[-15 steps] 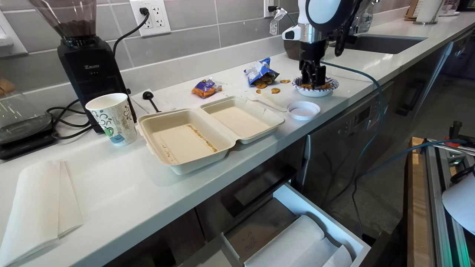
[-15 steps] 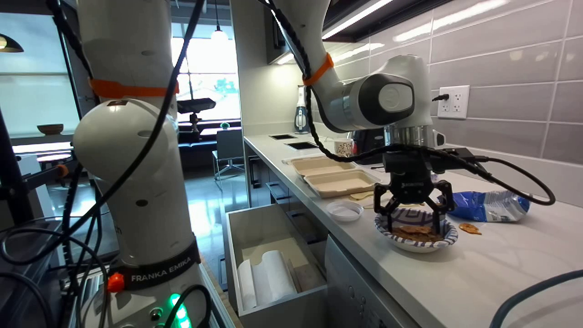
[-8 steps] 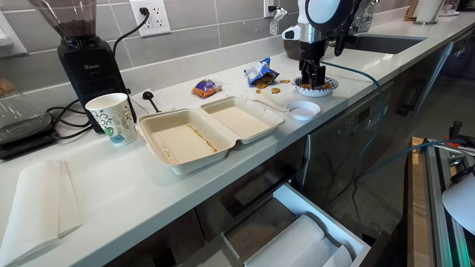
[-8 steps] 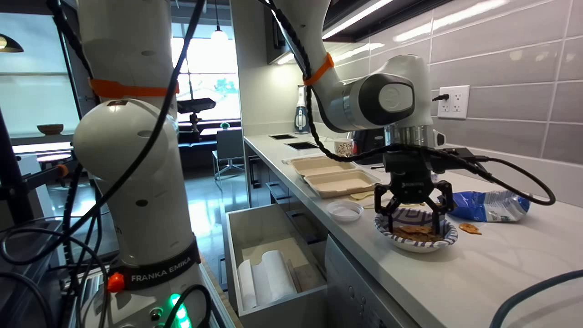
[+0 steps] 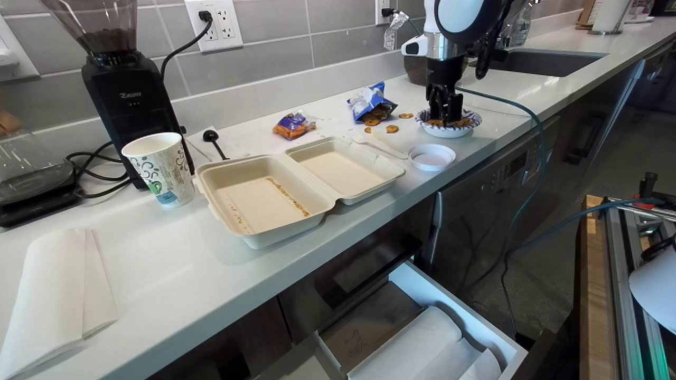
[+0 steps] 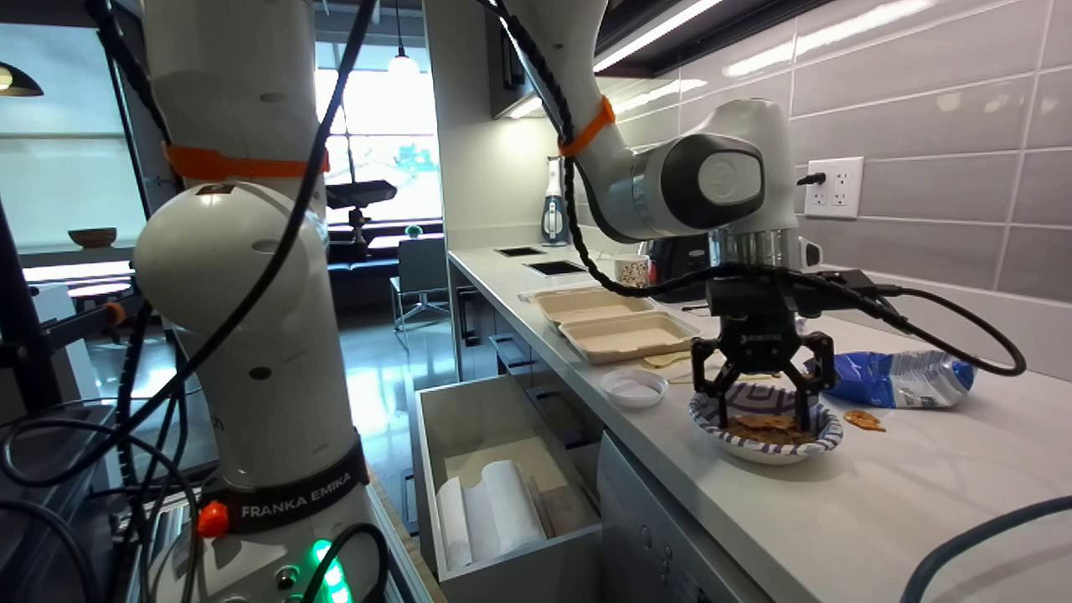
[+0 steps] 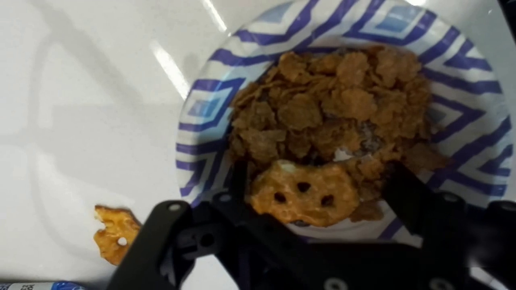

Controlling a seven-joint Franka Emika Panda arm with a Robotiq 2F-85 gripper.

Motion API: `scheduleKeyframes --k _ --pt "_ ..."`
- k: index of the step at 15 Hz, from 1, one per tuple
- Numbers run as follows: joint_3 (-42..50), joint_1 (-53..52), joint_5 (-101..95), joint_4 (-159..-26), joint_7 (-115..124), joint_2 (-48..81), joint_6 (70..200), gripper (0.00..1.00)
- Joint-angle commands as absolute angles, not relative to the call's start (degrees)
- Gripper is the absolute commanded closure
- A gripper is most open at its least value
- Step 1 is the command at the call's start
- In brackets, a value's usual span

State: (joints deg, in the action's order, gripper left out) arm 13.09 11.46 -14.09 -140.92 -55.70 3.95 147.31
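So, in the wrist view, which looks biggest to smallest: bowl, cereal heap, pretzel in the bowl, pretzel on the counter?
1. Bowl
2. Cereal heap
3. Bowl pretzel
4. Counter pretzel, judging by the part that shows

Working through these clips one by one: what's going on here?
A white robot arm has its black jaws down in a purple-and-white paper bowl of brown cereal flakes. The jaws stand open on either side of a flat golden-brown pretzel crisp, not yet gripping it. A broken crisp and blue foil bag lie nearby.
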Motion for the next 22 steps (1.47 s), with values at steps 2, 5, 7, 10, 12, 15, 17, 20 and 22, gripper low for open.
scheduleKeyframes --k 2,5,7,10,12,15,17,20,22 --pt "12.4 12.2 -12.8 -140.6 -57.1 4.5 147.4 0.19" --pt "12.4 12.2 -12.8 -140.6 -57.1 4.3 147.4 0.17" --pt "12.4 12.2 -12.8 -140.7 -57.1 4.3 147.5 0.17" --pt "12.3 12.2 -12.6 -140.7 -57.2 4.2 147.5 0.21" --pt "12.3 12.2 -12.4 -140.6 -57.2 4.2 147.4 0.23" --pt "12.3 12.2 -12.3 -140.6 -57.2 4.3 147.5 0.24" --pt "12.2 12.2 -12.2 -140.5 -57.2 4.3 147.4 0.25" --pt "12.1 12.1 -11.9 -140.5 -57.2 4.1 147.4 0.26" --pt "12.1 12.1 -11.7 -140.5 -57.2 4.1 147.5 0.27"
